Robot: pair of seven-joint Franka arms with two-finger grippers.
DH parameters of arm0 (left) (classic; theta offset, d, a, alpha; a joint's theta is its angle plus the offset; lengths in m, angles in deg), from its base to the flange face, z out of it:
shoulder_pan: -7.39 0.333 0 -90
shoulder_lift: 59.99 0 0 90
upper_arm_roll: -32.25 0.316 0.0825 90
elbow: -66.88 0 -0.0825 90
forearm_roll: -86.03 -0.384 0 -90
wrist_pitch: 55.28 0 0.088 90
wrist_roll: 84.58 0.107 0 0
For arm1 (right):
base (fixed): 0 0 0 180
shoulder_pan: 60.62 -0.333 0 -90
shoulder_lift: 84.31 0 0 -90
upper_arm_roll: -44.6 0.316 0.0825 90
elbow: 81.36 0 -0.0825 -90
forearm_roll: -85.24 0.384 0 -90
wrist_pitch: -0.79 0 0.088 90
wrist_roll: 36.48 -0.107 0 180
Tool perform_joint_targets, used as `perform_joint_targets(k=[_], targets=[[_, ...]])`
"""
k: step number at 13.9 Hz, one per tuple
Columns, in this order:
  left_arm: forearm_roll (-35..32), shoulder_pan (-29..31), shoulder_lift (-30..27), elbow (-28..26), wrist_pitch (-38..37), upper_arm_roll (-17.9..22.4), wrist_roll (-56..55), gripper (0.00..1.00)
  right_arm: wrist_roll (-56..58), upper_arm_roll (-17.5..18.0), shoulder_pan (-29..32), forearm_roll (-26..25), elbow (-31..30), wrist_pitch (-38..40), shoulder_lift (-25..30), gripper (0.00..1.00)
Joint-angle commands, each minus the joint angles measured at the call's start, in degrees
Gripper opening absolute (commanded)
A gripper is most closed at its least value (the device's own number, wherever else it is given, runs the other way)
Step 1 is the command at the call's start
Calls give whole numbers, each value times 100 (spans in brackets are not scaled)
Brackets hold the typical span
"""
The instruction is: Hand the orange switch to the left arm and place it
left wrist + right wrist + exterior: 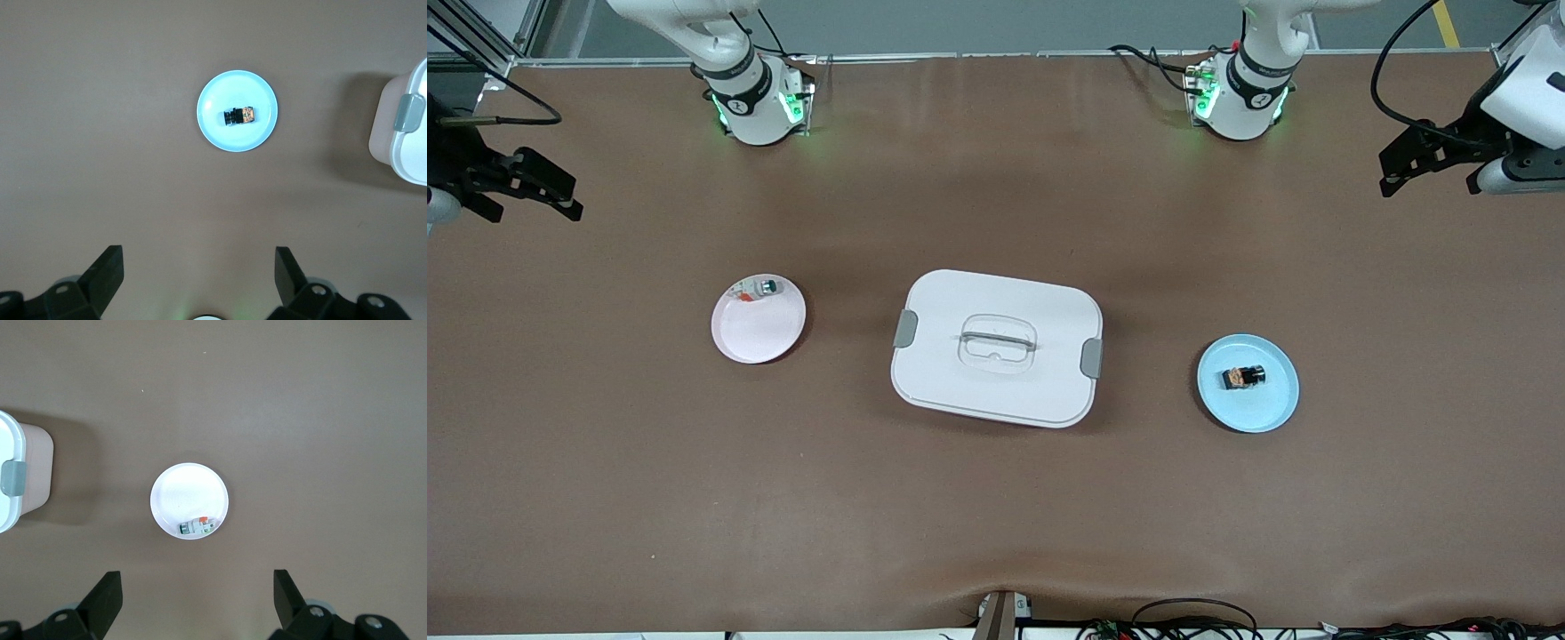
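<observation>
Sitting on a small round blue plate [1267, 411] toward the left arm's end of the table is the tiny black block with an orange face, the orange switch [1243, 377]. The big white plastic box [996, 348] with grey latches is lying in the middle. A small teal-and-silver piece [765, 287] is resting on a round pink plate [758, 331]. The left gripper [1427, 164] and the right gripper [520, 187] are hanging wide open over the table's ends, holding nothing, both arms waiting.

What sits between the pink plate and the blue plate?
The white box, lid latched, stands between the pink plate and the blue plate; the front view shows it.
</observation>
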Motion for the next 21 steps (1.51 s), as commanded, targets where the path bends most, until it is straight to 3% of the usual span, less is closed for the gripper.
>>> perform_joint_targets(k=[1,21], targets=[[98,-67,41,-16,63,97,140,100,65,-36,24,63,15,88,91,100],[230,-23,103,90,55,97,122,100,12,-54,41,98,-2,219,232,100]])
